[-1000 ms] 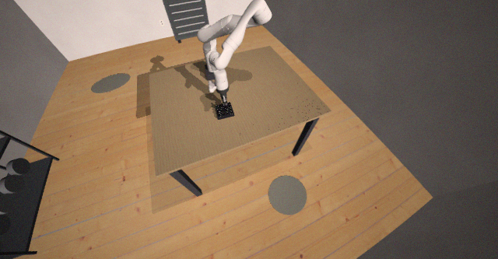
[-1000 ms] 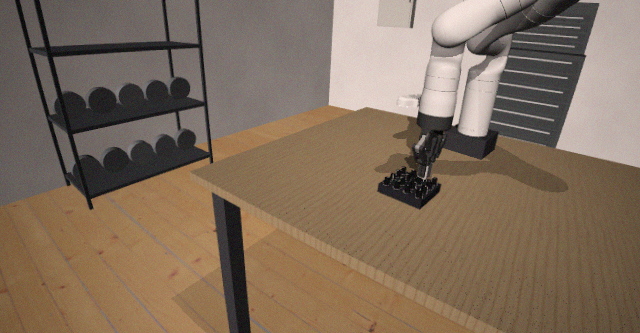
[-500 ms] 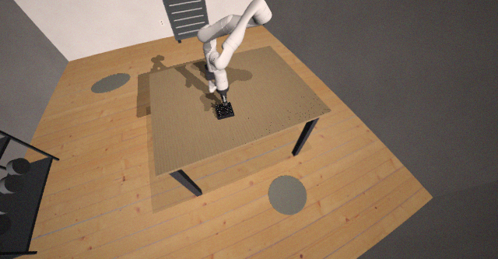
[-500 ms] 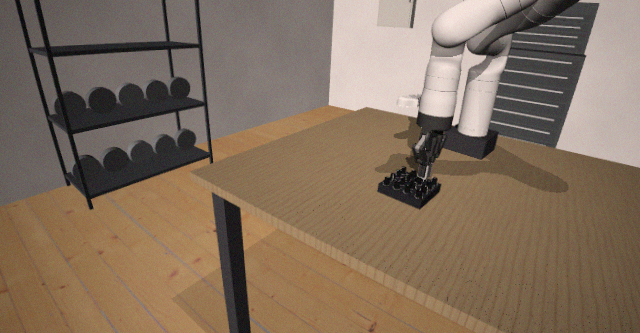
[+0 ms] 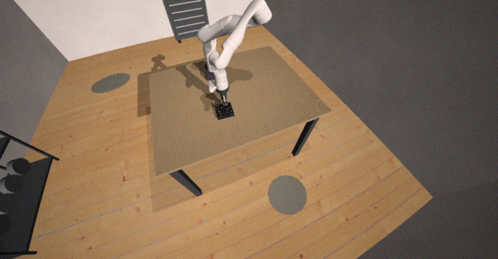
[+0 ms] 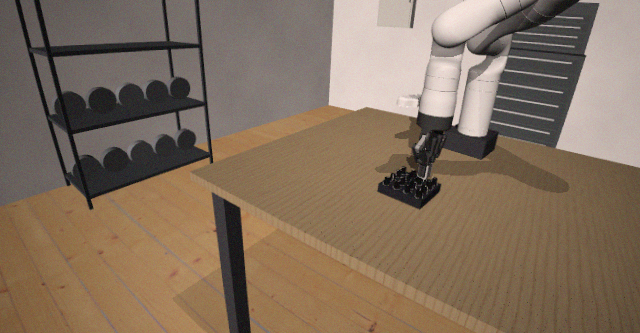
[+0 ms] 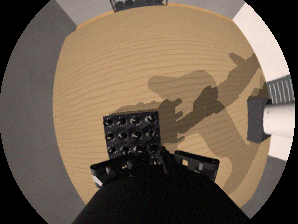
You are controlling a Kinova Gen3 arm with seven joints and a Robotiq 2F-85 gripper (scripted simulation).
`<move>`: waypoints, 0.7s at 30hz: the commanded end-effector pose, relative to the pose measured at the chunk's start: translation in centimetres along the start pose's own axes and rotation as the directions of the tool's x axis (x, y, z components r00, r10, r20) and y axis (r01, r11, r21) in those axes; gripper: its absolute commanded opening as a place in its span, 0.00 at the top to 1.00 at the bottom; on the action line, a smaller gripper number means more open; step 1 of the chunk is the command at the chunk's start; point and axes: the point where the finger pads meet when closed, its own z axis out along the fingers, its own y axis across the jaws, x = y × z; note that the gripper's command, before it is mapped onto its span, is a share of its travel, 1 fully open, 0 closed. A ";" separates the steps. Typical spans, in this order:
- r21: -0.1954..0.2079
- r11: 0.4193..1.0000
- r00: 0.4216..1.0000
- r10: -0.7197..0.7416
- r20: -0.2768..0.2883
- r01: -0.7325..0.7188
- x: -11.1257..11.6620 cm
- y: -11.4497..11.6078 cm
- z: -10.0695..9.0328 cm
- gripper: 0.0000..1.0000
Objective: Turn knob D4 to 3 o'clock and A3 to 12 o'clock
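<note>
The black knob box point(image 5: 224, 111) point(image 6: 404, 196) point(image 7: 117, 128) stands flat on the table, with four rows of dark knobs on top. Row A lies on the side toward the arm's base. My gripper point(image 5: 225, 103) point(image 6: 424, 176) point(image 7: 154, 149) points down at row A, its fingers almost closed. They appear shut on knob A3, third from the left; that knob is mostly hidden by them. Knob D4 point(image 6: 419, 193) is at the near corner in the exterior view; the gripper body hides it in the wrist view. The white lines of A3 and D4 are too small or hidden to read.
Neighbouring knobs stand close around the fingers, such as A2 point(image 7: 153, 134) and A1 point(image 7: 151, 119). The arm's base point(image 6: 470, 142) point(image 7: 256, 120) stands behind the box on the wooden table point(image 5: 187, 142) point(image 6: 500, 233). A shelf rack point(image 6: 117, 113) stands beyond the table.
</note>
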 end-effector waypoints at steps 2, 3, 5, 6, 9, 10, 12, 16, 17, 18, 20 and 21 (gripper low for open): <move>0.001 1.000 1.000 -0.005 -0.001 0.005 0.1 0.0 0.1 0.92; 0.001 1.000 1.000 -0.005 -0.001 0.005 0.1 0.0 0.1 0.92; 0.001 1.000 1.000 -0.005 -0.001 0.005 0.1 0.0 0.1 0.92; 0.001 1.000 1.000 -0.005 -0.001 0.005 0.1 0.0 0.1 0.92; 0.001 1.000 1.000 -0.009 -0.001 0.009 0.1 0.0 0.1 0.92; 0.001 1.000 1.000 -0.010 -0.001 0.010 0.1 0.0 0.1 0.92; 0.001 1.000 1.000 -0.013 -0.001 0.013 0.1 0.0 0.1 0.92; 0.000 1.000 1.000 -0.023 -0.001 0.023 0.1 0.1 0.1 0.92; 0.000 1.000 1.000 -0.027 -0.001 0.027 0.1 0.1 0.1 0.92; 0.000 1.000 1.000 -0.030 -0.002 0.030 0.1 0.1 0.1 0.92; 0.000 0.999 0.999 -0.037 -0.002 0.037 0.1 0.1 0.1 0.92; 0.000 0.999 0.999 -0.037 -0.002 0.037 0.1 0.1 0.1 0.92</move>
